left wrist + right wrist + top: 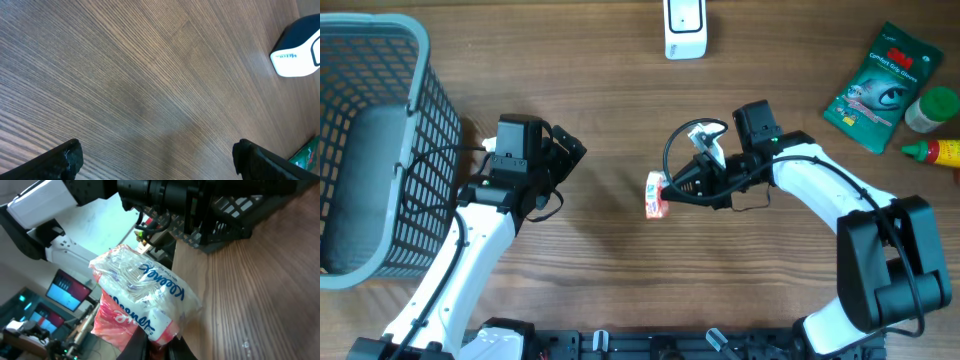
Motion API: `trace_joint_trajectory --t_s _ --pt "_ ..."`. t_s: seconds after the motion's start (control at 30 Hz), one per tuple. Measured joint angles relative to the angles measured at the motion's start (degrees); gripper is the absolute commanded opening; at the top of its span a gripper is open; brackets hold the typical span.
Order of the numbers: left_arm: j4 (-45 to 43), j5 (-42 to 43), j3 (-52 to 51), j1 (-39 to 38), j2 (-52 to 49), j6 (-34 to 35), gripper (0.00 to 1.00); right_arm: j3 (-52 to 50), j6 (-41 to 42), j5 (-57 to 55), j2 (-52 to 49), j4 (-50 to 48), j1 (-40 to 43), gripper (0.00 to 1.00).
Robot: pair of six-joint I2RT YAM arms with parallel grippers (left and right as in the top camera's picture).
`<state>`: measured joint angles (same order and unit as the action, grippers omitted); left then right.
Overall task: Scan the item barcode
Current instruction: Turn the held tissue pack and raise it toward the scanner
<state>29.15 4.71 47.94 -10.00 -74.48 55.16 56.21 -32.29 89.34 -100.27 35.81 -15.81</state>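
Wood-grain worktop, both arms over it.

Right end effector is clamped on the tissue pack. It pinches one end, so the pack juts out at 9 o'clock from the fingers, just right of the worktop's middle. In the right wrist view the pack shows "Kleenex" lettering on clear and pink wrap. My guess is that gripping one end leaves the broad printed faces free to turn toward a reader.

Scanner stands at 12 o'clock, well apart from the pack.

Left end effector is spread wide and holds nothing. It sits at 9 o'clock of the pack, between it and the basket, over bare wood. Probably parked clear of the work.

Not resolved:
- No barcode appears in any view, so I cannot say which face carries it.
- I cannot tell exactly how high the pack is held above the wood.
- The right fingers are mostly cut off at the bottom of their own view.
- The frame edge crops the scanner both overhead and in the left wrist view.
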Motion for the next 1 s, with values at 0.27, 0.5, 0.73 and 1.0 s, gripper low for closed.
trace_joint_trajectory --t_s 0.27,0.5,0.73,1.0 --pt "0.0 0.0 0.0 0.0 0.0 0.0 1.00 -0.3 -1.7 0.0 0.0 3.2 0.0 0.04" --pt "0.0 0.0 0.0 0.0 0.0 0.0 1.00 -0.3 -2.1 0.0 0.0 3.1 0.0 0.04" --pt "0.0 0.0 0.0 0.0 0.0 0.0 1.00 -0.3 -1.3 -0.1 0.0 1.6 0.0 0.04" --pt "0.0 0.0 0.0 0.0 0.0 0.0 1.00 -0.2 13.8 -21.5 0.0 -5.4 0.0 0.05"
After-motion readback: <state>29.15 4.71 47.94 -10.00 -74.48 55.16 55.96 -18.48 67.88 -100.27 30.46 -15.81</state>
